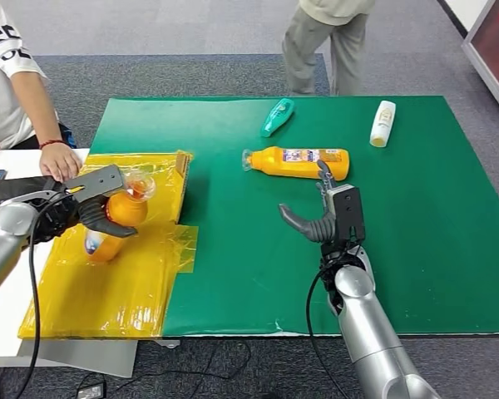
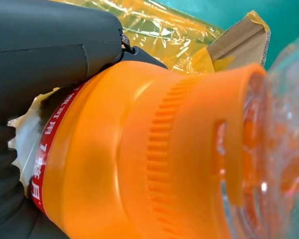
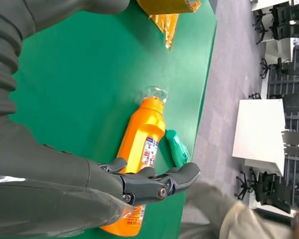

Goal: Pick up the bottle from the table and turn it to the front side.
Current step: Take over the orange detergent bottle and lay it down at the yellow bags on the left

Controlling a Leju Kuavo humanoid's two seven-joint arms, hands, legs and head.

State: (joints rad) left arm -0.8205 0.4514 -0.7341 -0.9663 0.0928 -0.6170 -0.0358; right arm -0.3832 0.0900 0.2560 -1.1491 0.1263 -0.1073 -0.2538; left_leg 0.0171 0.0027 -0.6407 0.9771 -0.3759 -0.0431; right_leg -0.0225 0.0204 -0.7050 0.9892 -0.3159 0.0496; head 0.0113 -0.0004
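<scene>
Setting: grey carpet floor around a table covered by a green mat (image 1: 360,249), with a crinkled yellow plastic sheet (image 1: 109,291) at the mat's left side.
Head view, left hand: the left hand (image 1: 90,204) grips an orange bottle (image 1: 118,220) above the yellow sheet; the bottle is tilted, its clear cap (image 1: 139,183) pointing up and away from the robot, dark fingers wrapped round its body.
Head view, right hand: the right hand (image 1: 325,212) hovers over the green mat with fingers apart and nothing in it, just beside a second orange bottle (image 1: 297,162) lying on its side, cap end to the left.
Head view, other things: a teal bottle (image 1: 277,116) and a white bottle (image 1: 382,123) lie farther back on the mat; one person's hand (image 1: 60,160) rests on the table at the left, and another person's legs (image 1: 322,46) stand beyond the far edge.
Left wrist view: the held bottle (image 2: 140,159) is seen close, with a red label band near the grey thumb (image 2: 54,50) pressed on it and a cardboard edge (image 2: 238,40) behind.
Right wrist view: spread dark fingers (image 3: 155,181) hang just over the lying orange bottle (image 3: 144,139), not closed on it; the teal bottle (image 3: 177,148) lies just beside.
</scene>
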